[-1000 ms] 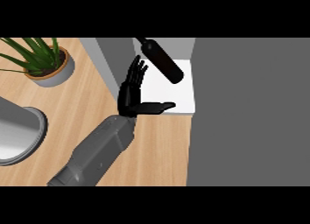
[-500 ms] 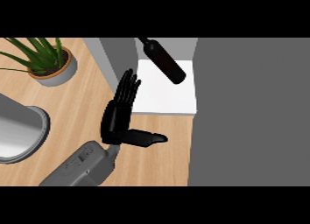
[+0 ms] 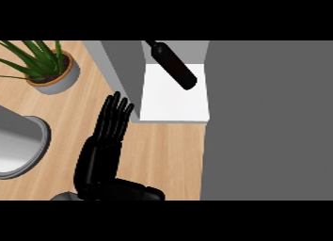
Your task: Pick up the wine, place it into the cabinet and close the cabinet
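The dark wine bottle (image 3: 173,66) stands tilted inside the cabinet, on its white floor (image 3: 173,102). A grey side wall (image 3: 122,70) bounds the cabinet's left, and a broad grey panel (image 3: 273,117) fills the view to the right. My left hand (image 3: 102,155) lies over the wooden counter, low and left of the cabinet. It is open, fingers straight and pointing up the view, thumb out to the right. Its fingertips (image 3: 118,101) end just short of the cabinet's lower left corner, apart from the bottle. The right hand does not show.
A potted green plant (image 3: 50,68) stands at the upper left of the wooden counter (image 3: 166,155). A large grey round vessel (image 3: 13,146) sits at the left edge, close beside my hand.
My left hand has drawn back down the view, away from the cabinet opening, and its forearm has almost left the picture. The bottle has stayed in the cabinet.
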Controlling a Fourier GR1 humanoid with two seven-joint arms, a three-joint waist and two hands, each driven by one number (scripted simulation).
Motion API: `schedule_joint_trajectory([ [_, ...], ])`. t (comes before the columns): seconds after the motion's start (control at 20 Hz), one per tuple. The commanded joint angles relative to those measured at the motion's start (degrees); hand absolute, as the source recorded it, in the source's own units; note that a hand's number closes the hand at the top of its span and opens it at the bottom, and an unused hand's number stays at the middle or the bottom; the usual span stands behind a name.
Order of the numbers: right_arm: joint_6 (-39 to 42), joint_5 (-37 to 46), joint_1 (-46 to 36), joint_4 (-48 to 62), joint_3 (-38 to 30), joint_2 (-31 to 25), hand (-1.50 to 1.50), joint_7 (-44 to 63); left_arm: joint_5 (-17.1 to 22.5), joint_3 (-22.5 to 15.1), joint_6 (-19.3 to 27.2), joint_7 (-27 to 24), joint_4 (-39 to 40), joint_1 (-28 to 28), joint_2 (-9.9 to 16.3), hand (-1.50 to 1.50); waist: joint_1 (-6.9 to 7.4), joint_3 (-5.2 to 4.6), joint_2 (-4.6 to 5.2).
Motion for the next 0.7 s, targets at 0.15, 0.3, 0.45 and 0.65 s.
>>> schedule_joint_trajectory([
  [0.15, 9.14, 0.72, 3.37, -2.68, 4.03, -5.6, 1.5, -0.19, -3.31, 0.5, 3.61, 0.57, -10.34, 8.77, 4.08, -1.5, -0.24, -0.02, -0.03],
  [0.3, 12.34, -4.19, 3.06, -2.51, 4.98, -8.43, 1.5, 3.17, -3.65, 1.85, 4.7, 1.59, -17.43, 14.06, 9.21, -1.5, 0.39, -0.01, -0.11],
  [0.45, 12.88, -2.37, 5.42, -4.76, 9.47, -6.69, 1.5, 2.98, -2.68, 5.62, 2.11, -1.95, -19.67, 21.95, 12.39, -1.5, 0.39, -0.05, -0.05],
  [0.65, 13.89, -5.72, 10.15, -5.31, 15.58, -5.99, 1.5, 6.24, 0.3, 11.54, -2.97, -5.35, -20.78, 26.97, 14.36, -1.5, 0.26, -0.09, -0.01],
])
